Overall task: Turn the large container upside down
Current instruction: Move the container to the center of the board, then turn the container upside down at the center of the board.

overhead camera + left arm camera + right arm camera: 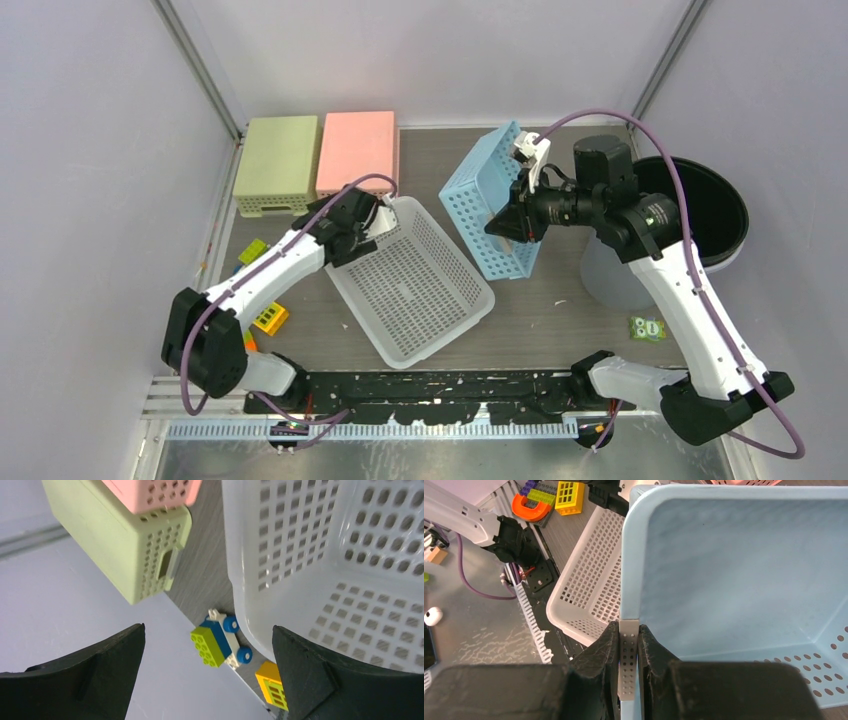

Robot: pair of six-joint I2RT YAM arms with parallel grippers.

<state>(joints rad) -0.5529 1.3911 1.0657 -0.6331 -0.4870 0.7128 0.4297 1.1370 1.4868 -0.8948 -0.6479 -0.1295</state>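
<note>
A large white perforated basket [410, 285] sits upright on the table, left of centre; it also shows in the left wrist view [280, 555] and the right wrist view [589, 575]. My left gripper [360, 228] is open and empty at the basket's far left corner, with the basket wall beside its right finger [320, 680]. A smaller light blue basket [490, 195] is tipped up on its side next to the white one. My right gripper [510, 222] is shut on the blue basket's rim [629, 580], jaws pinched on the rim's edge.
A green box [277, 163] and a pink box [357, 150] stand at the back left. A black round bin [705, 210] on a pale tub is at the right. A brick toy car [220, 639] and a yellow brick [272, 685] lie left of the white basket.
</note>
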